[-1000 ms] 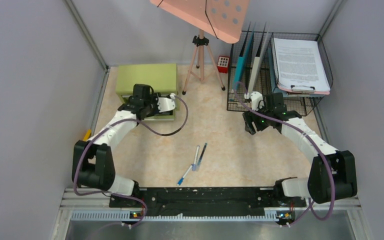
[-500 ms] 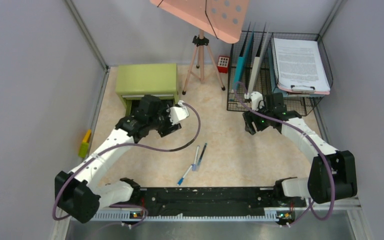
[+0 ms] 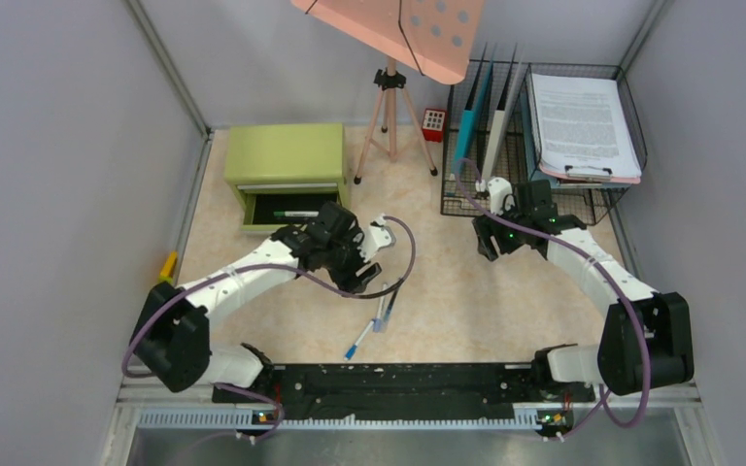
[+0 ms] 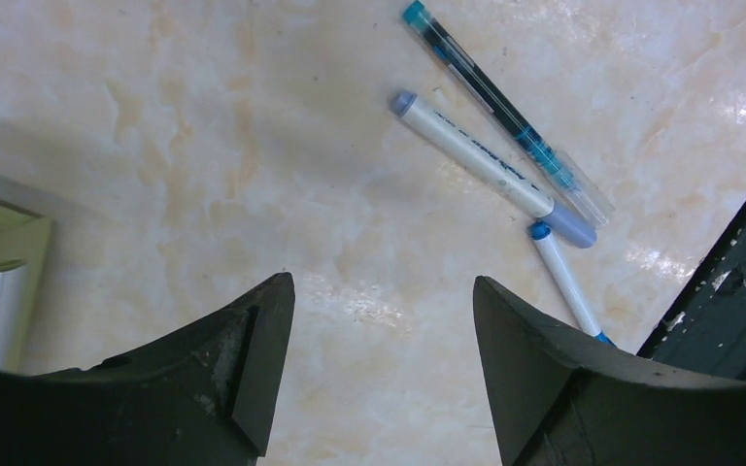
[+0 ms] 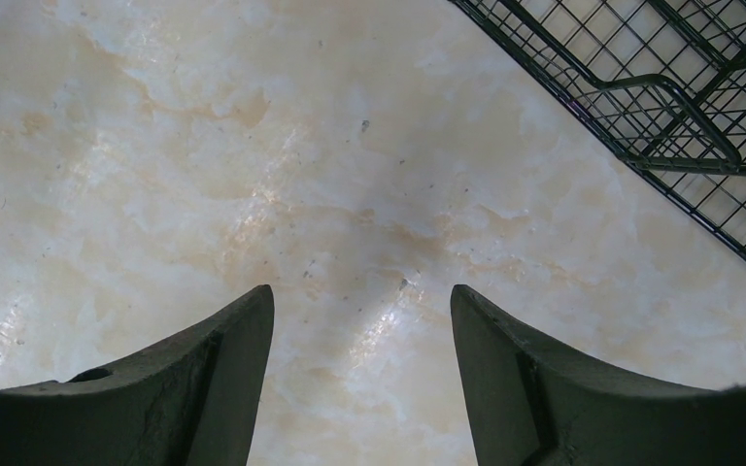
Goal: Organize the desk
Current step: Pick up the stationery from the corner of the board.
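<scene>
Looks like the step of picking up loose pens and putting them in the open drawer [image 3: 291,207] of the green cabinet [image 3: 285,153], near the far left corner of the surface [image 3: 437,272]. Seems only partway done: shows what looks like one pen in that drawer, and three more lying near the middle of the near edge.

Finds the left claw [image 4: 381,291] spread wide and holding nothing, hanging over bare surface just short of those three: a teal-tipped pen [image 4: 493,102], a white marker [image 4: 476,155] right against it, and a thin white pen [image 4: 565,282] closest to the black rail [image 3: 398,377]. Finds the right claw [image 5: 361,296] spread wide too, with nothing in it, beside the wire rack [image 3: 461,199] near the far right corner.

Calls next for a short reach toward the near edge, then a drop over just one pen and a gentle squeeze. Better to start with the thin white one. Risks rolling or lifting two at once with the touching pair.

Leaves lots of open room in the middle. Gets tight by the rail, and by the drawer front. Pays to keep the purple cable [image 3: 412,250] off the pens.
</scene>
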You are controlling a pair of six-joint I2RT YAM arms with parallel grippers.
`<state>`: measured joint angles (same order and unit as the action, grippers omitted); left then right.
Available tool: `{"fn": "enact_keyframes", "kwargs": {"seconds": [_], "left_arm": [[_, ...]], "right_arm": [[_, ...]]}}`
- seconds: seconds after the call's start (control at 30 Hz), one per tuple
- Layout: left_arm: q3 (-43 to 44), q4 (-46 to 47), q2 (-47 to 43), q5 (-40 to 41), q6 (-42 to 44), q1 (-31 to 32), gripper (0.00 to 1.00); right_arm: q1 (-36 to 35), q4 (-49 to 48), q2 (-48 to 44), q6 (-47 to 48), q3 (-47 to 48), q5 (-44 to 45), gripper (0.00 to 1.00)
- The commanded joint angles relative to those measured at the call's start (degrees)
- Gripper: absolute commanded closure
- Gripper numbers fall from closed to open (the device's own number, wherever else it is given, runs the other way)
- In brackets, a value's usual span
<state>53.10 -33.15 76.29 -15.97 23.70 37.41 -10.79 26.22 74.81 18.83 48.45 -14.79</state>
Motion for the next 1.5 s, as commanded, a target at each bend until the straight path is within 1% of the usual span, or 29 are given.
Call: {"fn": "enact_keyframes", "kwargs": {"seconds": [0.0,0.1,0.2,0.43,0.57,0.67,0.9,1.17,1.33,1.4,1.47], "left_arm": [[2.4,1.1,5.6,-1.2,-6.5,0.2,0.28],[5.4,-2.1,9.7,-2.3,-7.9,0.3,0.32],[6.4,-5.0,11.8,-5.2,-6.2,0.8,0.36],[3.4,-8.1,10.0,-3.0,-3.1,8.6,0.36],[1.0,-7.8,8.9,-0.6,-1.9,13.0,0.34],[-0.5,-7.3,9.8,1.4,-2.1,15.8,0.34],[-2.7,-5.8,10.8,5.9,-2.5,20.3,0.33],[-2.5,-4.1,14.4,10.3,-3.9,22.4,0.32],[-3.0,-3.3,14.9,15.3,-3.4,22.6,0.32],[-3.2,-3.4,14.7,18.5,-2.9,22.7,0.33],[-3.5,-3.6,14.5,21.2,-2.3,22.6,0.36]], "right_arm": [[0.7,-1.2,-0.6,-0.1,1.4,0.0,0.34],[0.8,-1.1,-0.4,0.0,1.4,0.0,0.34],[0.7,-1.1,-0.5,0.1,1.3,-0.1,0.34],[0.7,-1.0,-0.1,0.3,1.5,-0.3,0.34],[0.8,-0.9,0.1,0.3,1.5,-0.4,0.34],[0.7,-0.8,0.2,0.3,1.5,-0.1,0.34],[0.8,-1.0,0.2,0.4,1.3,0.3,0.34],[0.7,-0.8,0.2,0.6,1.3,0.4,0.34],[0.8,-0.9,0.0,0.7,1.2,0.2,0.34],[0.8,-0.9,0.2,0.8,1.3,0.0,0.34],[0.8,-0.8,0.4,0.8,1.4,-0.1,0.34]]}}
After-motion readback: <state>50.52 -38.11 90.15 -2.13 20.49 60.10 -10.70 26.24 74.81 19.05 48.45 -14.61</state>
